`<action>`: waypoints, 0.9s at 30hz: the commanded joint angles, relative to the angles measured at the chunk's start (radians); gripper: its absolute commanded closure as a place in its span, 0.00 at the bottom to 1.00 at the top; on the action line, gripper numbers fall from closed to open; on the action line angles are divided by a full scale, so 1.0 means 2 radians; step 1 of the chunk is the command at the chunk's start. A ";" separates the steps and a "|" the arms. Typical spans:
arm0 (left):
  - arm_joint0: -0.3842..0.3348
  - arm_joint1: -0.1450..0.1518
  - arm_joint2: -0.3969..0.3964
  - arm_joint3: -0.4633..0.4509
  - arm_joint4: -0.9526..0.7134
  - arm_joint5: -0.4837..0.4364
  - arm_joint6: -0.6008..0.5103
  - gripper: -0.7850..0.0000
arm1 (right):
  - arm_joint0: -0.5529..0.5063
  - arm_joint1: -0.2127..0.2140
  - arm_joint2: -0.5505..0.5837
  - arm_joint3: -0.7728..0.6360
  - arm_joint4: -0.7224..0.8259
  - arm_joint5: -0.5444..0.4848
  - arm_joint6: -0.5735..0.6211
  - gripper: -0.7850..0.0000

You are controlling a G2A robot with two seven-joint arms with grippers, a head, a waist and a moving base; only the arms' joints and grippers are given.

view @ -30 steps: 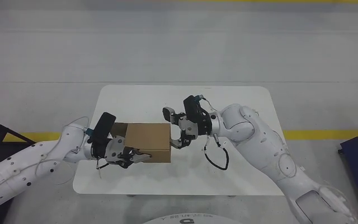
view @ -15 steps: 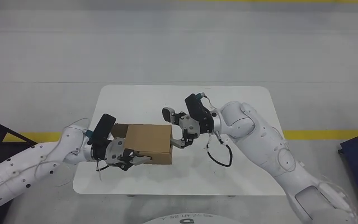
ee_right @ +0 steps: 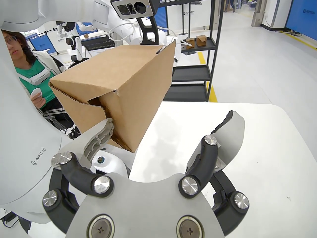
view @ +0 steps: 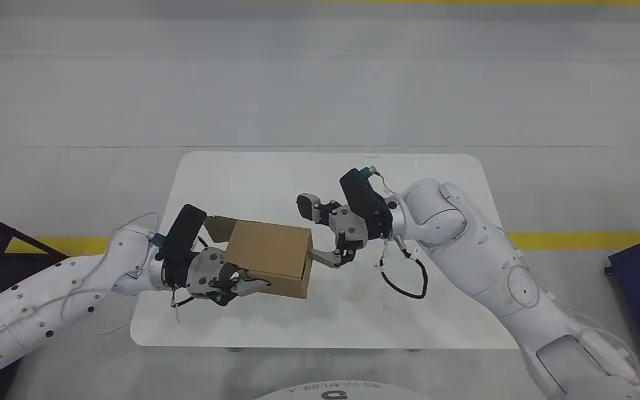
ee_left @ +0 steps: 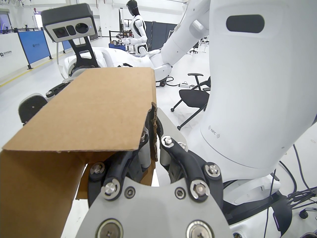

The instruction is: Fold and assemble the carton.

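The brown carton (view: 268, 258) is held tilted over the near-left part of the white table (view: 430, 300). Its right end is open, with a flap bent inward. The left gripper (view: 232, 285) is clamped on its near-left edge. The right gripper (view: 315, 235) is spread wide at the right end, one finger (ee_right: 99, 134) touching the cardboard. Around the table is grey floor with a yellow line (view: 580, 240), and a black shelf rack (ee_right: 190, 71) stands beyond.

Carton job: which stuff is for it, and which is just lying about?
For the job: carton; left end effector gripping it; right end effector, open at its corner; table.
Just about: black chair; shelf rack; small boxes.
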 commanded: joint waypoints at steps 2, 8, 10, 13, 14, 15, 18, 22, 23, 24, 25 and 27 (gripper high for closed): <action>0.001 0.000 0.000 -0.001 -0.001 0.000 0.000 1.00 | 0.001 0.002 -0.002 -0.003 0.006 0.000 0.005 0.00; 0.001 0.000 0.000 -0.001 -0.001 0.000 0.000 1.00 | 0.001 0.002 -0.002 -0.003 0.006 0.000 0.005 0.00; 0.001 0.000 0.000 -0.001 -0.001 0.000 0.000 1.00 | 0.001 0.002 -0.002 -0.003 0.006 0.000 0.005 0.00; 0.001 0.000 0.000 -0.001 -0.001 0.000 0.000 1.00 | 0.001 0.002 -0.002 -0.003 0.006 0.000 0.005 0.00; 0.001 0.000 0.000 -0.001 -0.001 0.000 0.000 1.00 | 0.001 0.002 -0.002 -0.003 0.006 0.000 0.005 0.00; 0.001 0.000 0.000 -0.001 -0.001 0.000 0.000 1.00 | 0.001 0.002 -0.002 -0.003 0.006 0.000 0.005 0.00; -0.003 0.001 0.000 0.024 -0.016 0.000 0.000 1.00 | -0.007 0.011 0.011 -0.027 0.029 0.000 0.016 0.00; -0.004 0.001 0.000 0.025 -0.033 0.000 0.000 1.00 | -0.014 0.016 0.020 -0.027 0.030 0.000 0.021 0.00; -0.004 0.001 0.000 0.025 -0.033 0.000 0.000 1.00 | -0.014 0.016 0.020 -0.027 0.030 0.000 0.021 0.00; -0.004 0.001 0.000 0.025 -0.033 0.000 0.000 1.00 | -0.014 0.016 0.020 -0.027 0.030 0.000 0.021 0.00; -0.004 0.001 0.000 0.025 -0.033 0.000 0.000 1.00 | -0.014 0.016 0.020 -0.027 0.030 0.000 0.021 0.00; -0.004 0.001 0.000 0.025 -0.033 0.000 0.000 1.00 | -0.014 0.016 0.020 -0.027 0.030 0.000 0.021 0.00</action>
